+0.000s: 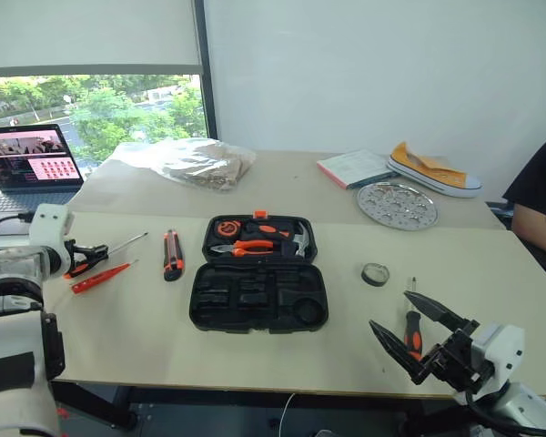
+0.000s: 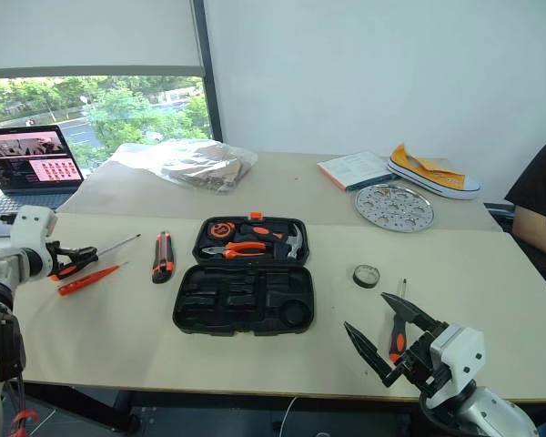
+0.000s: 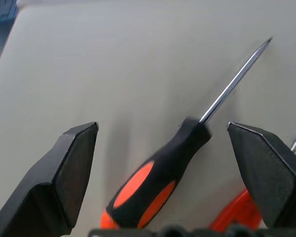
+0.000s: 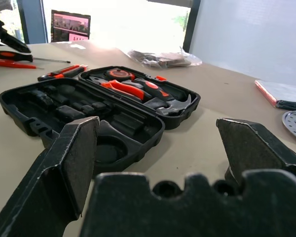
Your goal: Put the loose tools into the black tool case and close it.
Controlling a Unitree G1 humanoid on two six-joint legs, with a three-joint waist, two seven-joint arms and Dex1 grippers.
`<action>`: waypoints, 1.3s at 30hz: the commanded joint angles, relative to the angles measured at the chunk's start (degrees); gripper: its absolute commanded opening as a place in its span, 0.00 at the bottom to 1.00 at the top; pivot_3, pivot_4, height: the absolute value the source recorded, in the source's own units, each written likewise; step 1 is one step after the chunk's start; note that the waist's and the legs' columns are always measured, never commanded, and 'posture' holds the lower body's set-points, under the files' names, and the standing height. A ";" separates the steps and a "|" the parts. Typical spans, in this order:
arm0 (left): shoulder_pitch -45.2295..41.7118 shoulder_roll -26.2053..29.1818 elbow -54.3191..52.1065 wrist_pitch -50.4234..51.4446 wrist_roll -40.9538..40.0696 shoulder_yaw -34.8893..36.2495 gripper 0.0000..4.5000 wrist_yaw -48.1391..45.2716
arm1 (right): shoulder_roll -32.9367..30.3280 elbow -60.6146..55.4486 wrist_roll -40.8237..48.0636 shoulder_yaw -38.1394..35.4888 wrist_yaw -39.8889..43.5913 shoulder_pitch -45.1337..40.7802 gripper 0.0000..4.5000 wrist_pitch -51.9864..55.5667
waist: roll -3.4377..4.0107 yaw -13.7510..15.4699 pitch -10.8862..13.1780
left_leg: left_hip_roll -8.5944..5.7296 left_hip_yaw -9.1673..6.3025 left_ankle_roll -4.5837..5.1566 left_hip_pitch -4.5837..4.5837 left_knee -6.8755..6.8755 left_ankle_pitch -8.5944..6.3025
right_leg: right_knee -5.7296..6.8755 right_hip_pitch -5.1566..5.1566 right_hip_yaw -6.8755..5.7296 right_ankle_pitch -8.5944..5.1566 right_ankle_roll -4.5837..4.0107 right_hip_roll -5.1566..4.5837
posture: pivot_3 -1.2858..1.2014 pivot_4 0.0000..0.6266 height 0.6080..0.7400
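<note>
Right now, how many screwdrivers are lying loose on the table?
3. The black-orange screwdriver lies between the open left gripper's fingers, the red screwdriver right beside it, and the third screwdriver near the right gripper, past the tape roll.

An open laptop (image 1: pixel 23 166) sits at the table's (image 1: pixel 146 341) far left corner, with a crumpled plastic bag (image 1: pixel 193 162) just beyond. Farther right lie a booklet (image 1: pixel 353 168), a yellow sneaker (image 1: pixel 432 170) and a perforated metal disc (image 1: pixel 398 204); a person's dark sleeve (image 1: pixel 541 196) shows at the right edge.
</note>
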 commanded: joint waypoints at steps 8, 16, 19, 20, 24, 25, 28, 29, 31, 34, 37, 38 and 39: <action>-0.06 -2.07 -0.60 4.49 -2.20 4.12 0.89 -1.43 | 0.27 -5.07 0.40 -3.89 -2.64 3.52 1.00 -0.89 | -0.04 -0.04 0.00 | 0.00 0.03 0.00 0.03 0.01 0.00 | 0.02 0.02 0.01 0.00 0.00 0.00 | 0.52 0.24 1.00; 0.01 -0.92 -0.88 4.96 -2.86 4.93 0.29 -3.80 | 0.96 -5.27 -0.27 -2.98 -3.31 4.14 1.00 -1.40 | -0.05 -0.11 0.00 | -0.01 0.04 0.00 0.03 0.03 0.00 | 0.03 0.03 0.03 0.00 0.00 0.00 | 0.52 0.24 1.00; 0.47 -0.21 -1.20 2.83 -4.36 6.68 0.19 -5.86 | 0.99 -4.70 -0.41 -2.73 -3.21 3.63 1.00 -1.52 | -0.05 -0.22 0.00 | -0.01 0.04 0.00 0.03 0.03 0.00 | 0.03 0.02 0.03 0.00 0.00 0.00 | 0.52 0.24 1.00; 0.51 0.03 -1.45 1.11 -4.97 7.42 0.19 -7.29 | 0.97 -4.43 -0.46 -2.67 -3.13 3.39 1.00 -1.56 | -0.05 -0.23 0.00 | 0.00 0.04 0.00 0.02 0.03 0.00 | 0.03 0.02 0.03 0.00 0.00 0.00 | 0.52 0.24 1.00; -0.38 1.10 -2.78 -6.95 -8.43 10.73 0.19 -14.83 | 0.58 -3.81 -0.50 -2.66 -2.74 2.18 1.00 -1.31 | -0.07 -0.26 0.01 | 0.00 0.04 0.00 0.01 0.03 0.00 | 0.03 -0.01 0.03 0.00 0.00 0.00 | 0.52 0.24 1.00; -0.97 1.36 -3.10 -8.02 -9.30 11.32 0.19 -17.32 | 0.38 -3.77 -0.23 -2.96 -2.68 1.87 1.00 -1.07 | -0.07 -0.25 0.01 | 0.00 0.04 0.00 0.00 0.03 0.00 | 0.02 -0.01 0.03 0.00 -0.01 0.00 | 0.52 0.24 1.00; -2.63 1.74 -5.16 -11.60 -11.17 11.26 0.19 -28.71 | -0.68 -3.97 0.67 -3.96 -1.98 1.36 1.00 -0.45 | -0.07 -0.25 0.01 | 0.00 0.05 0.00 -0.01 0.03 0.00 | 0.02 -0.01 0.03 0.00 -0.01 0.00 | 0.52 0.24 1.00; -2.62 1.62 -6.55 -13.55 -10.88 9.75 0.19 -34.59 | -1.30 -4.01 1.08 -4.38 -1.55 1.15 1.00 -0.22 | -0.07 -0.21 0.01 | 0.00 0.05 0.00 -0.01 0.03 0.00 | 0.01 0.00 0.03 0.00 -0.01 0.00 | 0.52 0.24 1.00; -2.77 0.02 -11.37 -15.75 -9.85 4.92 0.19 -47.11 | -3.57 -3.52 2.31 -5.48 0.27 0.45 1.00 0.37 | -0.07 -0.04 0.01 | -0.02 0.07 0.02 -0.02 0.06 -0.01 | 0.00 0.03 0.02 0.00 0.00 0.00 | 0.52 0.24 1.00; -1.34 -2.37 -17.35 -22.50 -5.70 -3.83 0.19 -56.77 | -6.51 -2.36 3.48 -5.63 3.26 -0.36 1.00 0.95 | -0.07 0.44 0.01 | -0.04 0.11 0.10 -0.03 0.18 -0.05 | -0.04 0.16 0.03 0.00 0.00 -0.01 | 0.52 0.24 1.00; -0.47 -4.50 -19.61 -30.42 -1.22 -10.62 0.19 -58.48 | -8.58 -1.51 4.08 -4.65 5.71 -1.63 1.00 1.67 | -0.07 0.37 0.01 | -0.01 0.15 0.13 -0.02 0.20 -0.07 | -0.06 0.14 0.13 0.00 0.00 0.03 | 0.52 0.24 1.00; -1.19 -6.25 -19.72 -30.74 -0.16 -12.29 0.19 -57.44 | -9.53 -1.20 4.58 -4.12 6.64 -2.68 1.00 2.47 | -0.07 0.33 0.01 | 0.01 0.15 0.13 -0.02 0.20 -0.07 | -0.04 0.14 0.15 0.00 0.00 0.05 | 0.52 0.24 1.00; -1.98 -7.85 -19.57 -30.73 0.68 -13.57 0.19 -56.21 | -10.37 -0.98 5.21 -3.65 7.31 -3.68 1.00 3.45 | -0.07 0.26 0.01 | 0.01 0.17 0.13 -0.03 0.20 -0.07 | -0.05 0.14 0.17 0.00 0.00 0.05 | 0.52 0.24 1.00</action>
